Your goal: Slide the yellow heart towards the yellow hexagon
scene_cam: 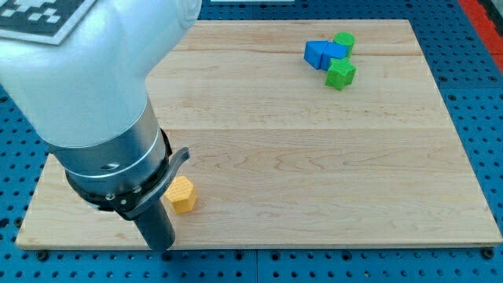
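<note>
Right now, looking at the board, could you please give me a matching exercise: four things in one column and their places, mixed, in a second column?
Things:
1. yellow hexagon
2. blue block
3. green star-like block
4. my tip

Places:
A. the view's bottom edge, lower left of the yellow block
B. touching the blue block from below right
C. the view's lower left
D. the view's top right, between two green blocks

Pairs: 1-C, 2-D, 3-B, 4-A
</note>
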`<state>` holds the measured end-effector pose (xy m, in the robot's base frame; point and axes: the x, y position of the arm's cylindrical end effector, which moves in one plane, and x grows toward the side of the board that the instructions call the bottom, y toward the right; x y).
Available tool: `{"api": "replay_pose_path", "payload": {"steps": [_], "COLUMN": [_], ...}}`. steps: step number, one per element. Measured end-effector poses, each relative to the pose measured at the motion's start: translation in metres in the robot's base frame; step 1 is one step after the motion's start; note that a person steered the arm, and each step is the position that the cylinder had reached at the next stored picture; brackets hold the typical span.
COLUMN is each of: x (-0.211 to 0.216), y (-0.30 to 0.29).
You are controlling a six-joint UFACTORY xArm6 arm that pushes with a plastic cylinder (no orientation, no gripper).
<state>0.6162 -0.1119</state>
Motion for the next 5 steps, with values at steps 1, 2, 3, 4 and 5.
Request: {"api": "replay_pose_path", "payload": {"steps": [1,2,3,4,5], "x": [-0.043,-0.107,-0.117,-0.082,-0.097], "y": [-0.002,0.018,0.049,0.058,0.078]}}
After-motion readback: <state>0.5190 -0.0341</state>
